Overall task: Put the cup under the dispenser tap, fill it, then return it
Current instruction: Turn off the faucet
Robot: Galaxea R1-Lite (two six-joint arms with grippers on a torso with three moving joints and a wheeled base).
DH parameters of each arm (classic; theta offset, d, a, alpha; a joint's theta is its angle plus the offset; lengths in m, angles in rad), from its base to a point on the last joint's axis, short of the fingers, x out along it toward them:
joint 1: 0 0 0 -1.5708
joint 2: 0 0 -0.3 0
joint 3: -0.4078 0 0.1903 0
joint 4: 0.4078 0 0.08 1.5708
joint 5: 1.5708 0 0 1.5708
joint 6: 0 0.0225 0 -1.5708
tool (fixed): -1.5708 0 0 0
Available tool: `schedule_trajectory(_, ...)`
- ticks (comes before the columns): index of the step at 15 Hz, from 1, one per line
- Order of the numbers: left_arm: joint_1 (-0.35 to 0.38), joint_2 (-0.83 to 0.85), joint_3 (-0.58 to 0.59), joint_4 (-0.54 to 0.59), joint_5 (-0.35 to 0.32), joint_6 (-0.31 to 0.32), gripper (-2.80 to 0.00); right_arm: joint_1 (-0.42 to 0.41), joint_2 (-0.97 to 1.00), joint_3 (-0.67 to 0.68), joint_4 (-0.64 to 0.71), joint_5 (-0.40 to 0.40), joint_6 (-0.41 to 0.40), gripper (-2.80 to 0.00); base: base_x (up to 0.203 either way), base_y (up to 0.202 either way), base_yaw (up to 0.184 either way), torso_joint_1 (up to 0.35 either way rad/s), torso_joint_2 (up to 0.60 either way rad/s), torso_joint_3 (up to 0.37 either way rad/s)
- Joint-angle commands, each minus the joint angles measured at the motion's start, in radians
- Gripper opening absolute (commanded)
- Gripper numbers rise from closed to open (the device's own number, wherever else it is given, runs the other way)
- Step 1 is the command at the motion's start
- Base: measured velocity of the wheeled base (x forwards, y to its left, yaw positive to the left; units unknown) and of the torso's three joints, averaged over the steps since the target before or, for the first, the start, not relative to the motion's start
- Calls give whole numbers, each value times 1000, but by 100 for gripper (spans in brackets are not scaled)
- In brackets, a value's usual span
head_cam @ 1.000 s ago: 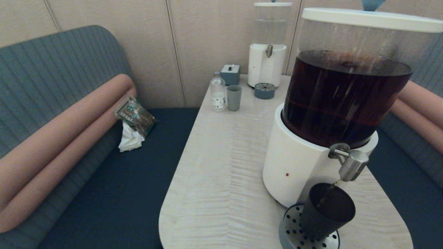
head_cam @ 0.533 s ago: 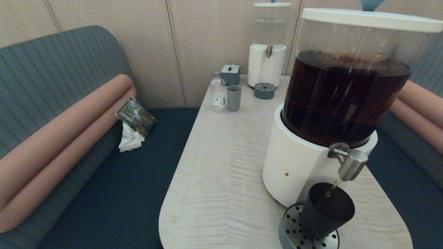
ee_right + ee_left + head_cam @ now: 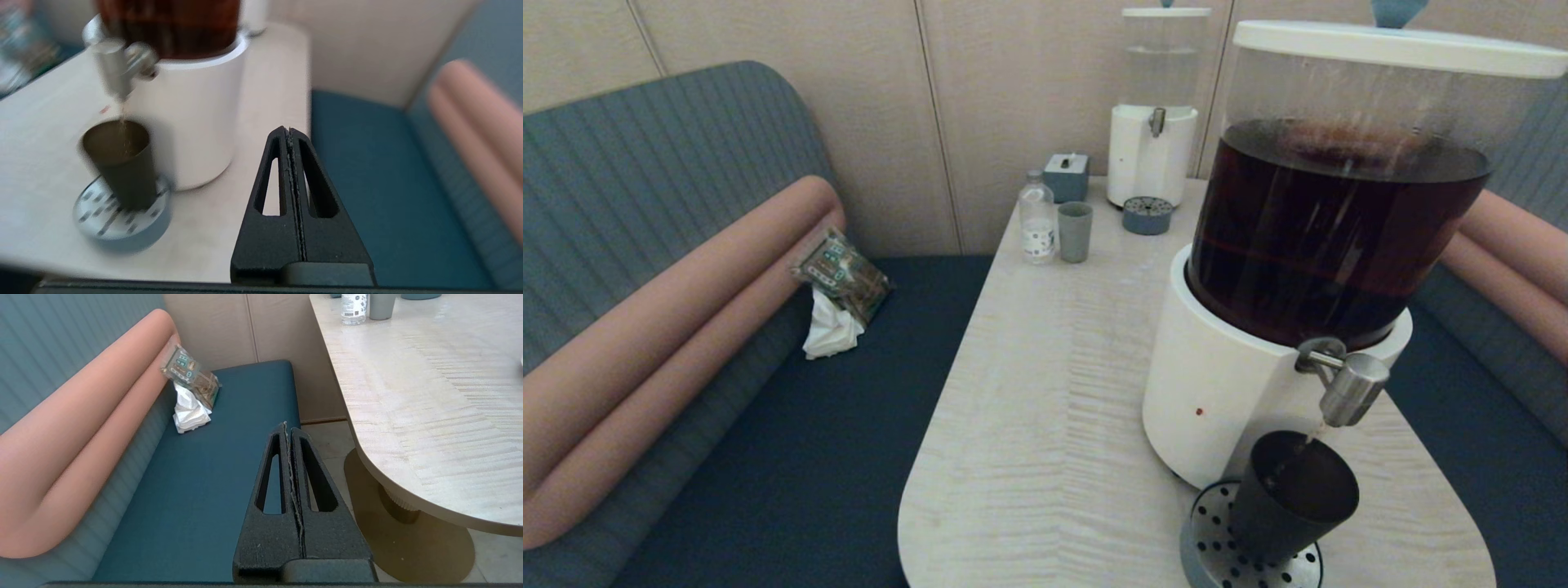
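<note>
The black cup (image 3: 1290, 500) stands on the round perforated drip tray (image 3: 1217, 543) directly below the steel dispenser tap (image 3: 1352, 390). A thin brown stream falls from the tap (image 3: 112, 67) into the cup (image 3: 122, 163). The big dispenser (image 3: 1331, 237) holds dark brown liquid. My right gripper (image 3: 289, 130) is shut and empty, off the table's near right edge, well apart from the cup. My left gripper (image 3: 286, 424) is shut and empty, hanging over the blue bench seat left of the table. Neither gripper shows in the head view.
At the table's (image 3: 1054, 392) far end stand a small bottle (image 3: 1037, 219), a grey-blue tumbler (image 3: 1075, 231), a small box (image 3: 1067, 175) and a clear-liquid dispenser (image 3: 1156, 106) with its own drip tray (image 3: 1147, 215). A packet and tissue (image 3: 837, 286) lie on the left bench.
The head view barely changes: the stream keeps running into the cup and the big dispenser's liquid surface wobbles slightly. The cup stays on the drip tray.
</note>
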Motion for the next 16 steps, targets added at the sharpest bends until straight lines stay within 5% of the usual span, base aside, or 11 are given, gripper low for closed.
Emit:
schedule_trajectory(1,0,2,40,-1,0,1,-280,-3,-36,48,-45,-23,-1,-280,0,0,0,0,0,0)
schedule_trajectory(5,0,2,40,-1,0,1,-280,7,-93,161,-203,-59,-4,-280,0,0,0,0,0,0)
schedule_trajectory(9,0,2,40,-1,0,1,-280,17,-234,237,-209,-85,-6,-280,0,0,0,0,0,0)
schedule_trajectory(16,0,2,40,-1,0,1,-280,18,-256,603,-407,-114,-2,-280,0,0,0,0,0,0)
